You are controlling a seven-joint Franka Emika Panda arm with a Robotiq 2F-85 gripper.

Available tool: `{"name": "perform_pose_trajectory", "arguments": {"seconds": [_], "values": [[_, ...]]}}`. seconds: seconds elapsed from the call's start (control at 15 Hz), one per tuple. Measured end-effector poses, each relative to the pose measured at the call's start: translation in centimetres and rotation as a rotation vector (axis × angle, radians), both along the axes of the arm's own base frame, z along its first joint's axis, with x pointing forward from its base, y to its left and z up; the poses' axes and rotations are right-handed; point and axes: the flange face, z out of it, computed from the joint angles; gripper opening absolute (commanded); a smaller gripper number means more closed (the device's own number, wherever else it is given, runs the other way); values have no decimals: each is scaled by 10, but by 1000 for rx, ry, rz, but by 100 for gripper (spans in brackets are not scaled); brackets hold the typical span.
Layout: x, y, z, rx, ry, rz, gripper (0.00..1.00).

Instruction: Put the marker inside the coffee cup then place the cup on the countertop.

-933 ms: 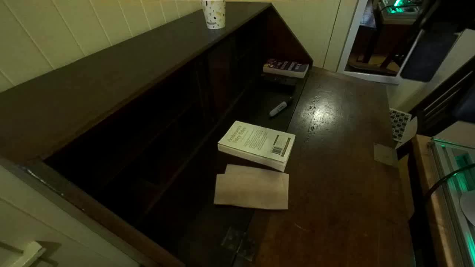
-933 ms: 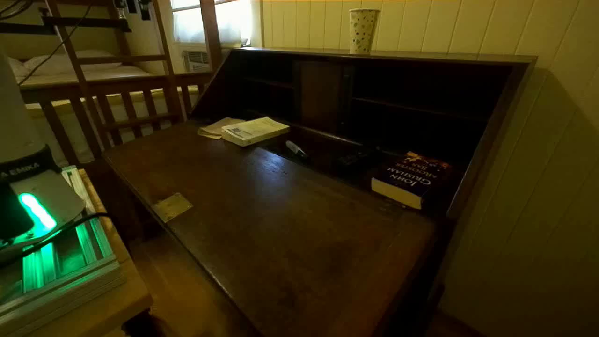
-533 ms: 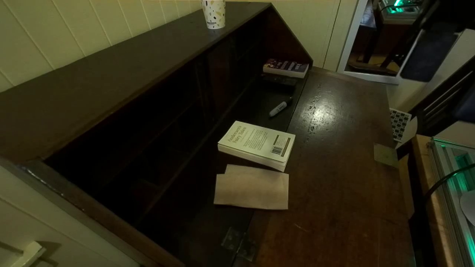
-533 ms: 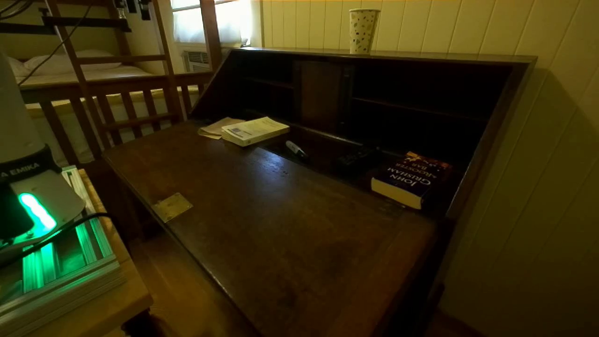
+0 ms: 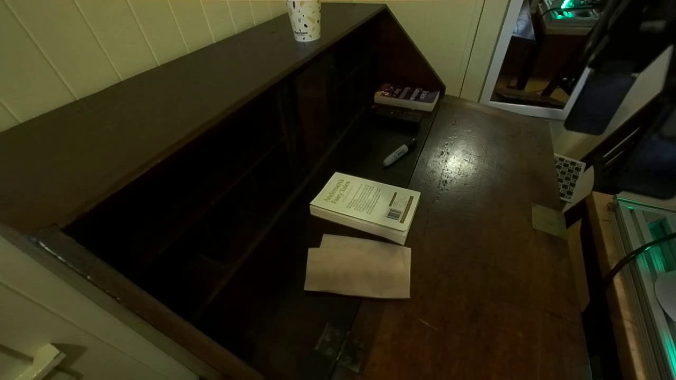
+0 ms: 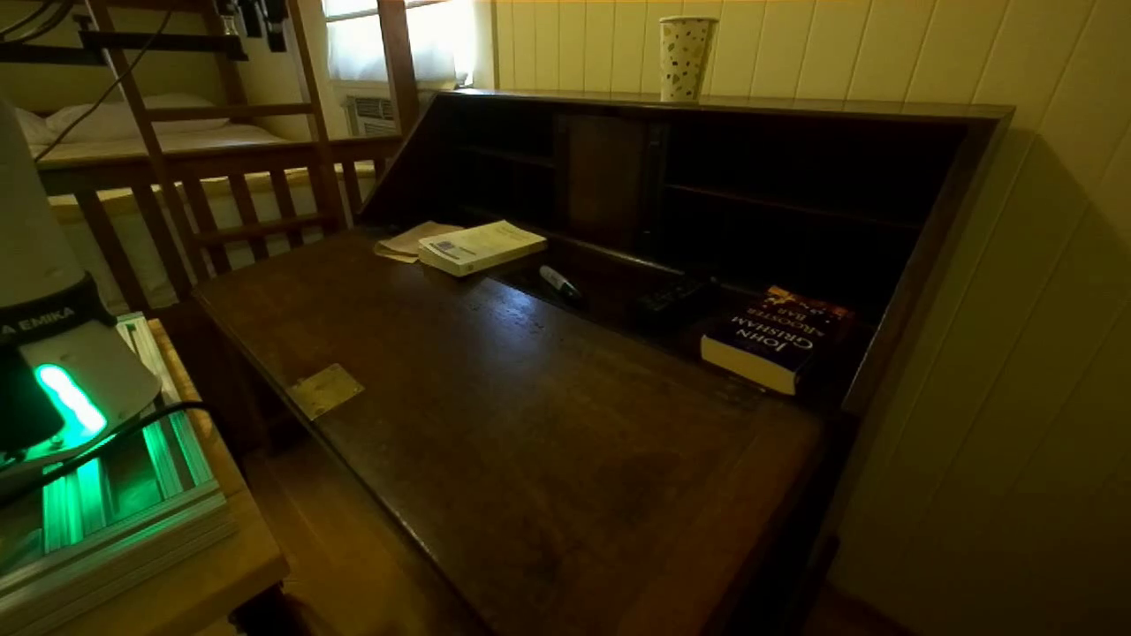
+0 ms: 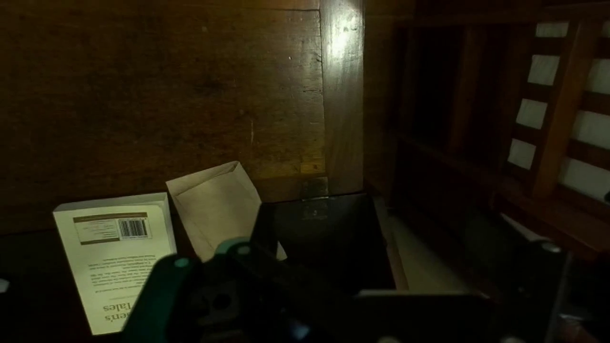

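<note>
Both exterior views show you the countertop (image 6: pixel 530 424) from opposite ends; the dim wrist view, apparently facing down, shares their white book (image 7: pixel 114 267).

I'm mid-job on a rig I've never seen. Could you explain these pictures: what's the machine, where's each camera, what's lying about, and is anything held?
The machine is a robot arm; its gripper is the dark, partly green shape low in the wrist view. That view comes from a camera on the wrist; the exterior views, from two cameras outside the robot. On the desk lie a pale book, some tan paper, a marker, a dark book and a dim black item. A white speckled cup stands upright on the high ledge. So the marker and cup aren't held. The wrist view is dim, but the jaws stand wide open.
</note>
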Motion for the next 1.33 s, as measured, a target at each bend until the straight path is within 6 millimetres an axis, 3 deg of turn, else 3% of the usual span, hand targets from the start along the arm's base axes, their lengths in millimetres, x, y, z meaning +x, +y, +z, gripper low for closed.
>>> {"name": "perform_pose_trajectory", "arguments": {"seconds": [0.53,1.33], "values": [[-15,-43,-18,-2,-2,-20,100],[-17,-45,-18,-2,-7,-20,100]]}}
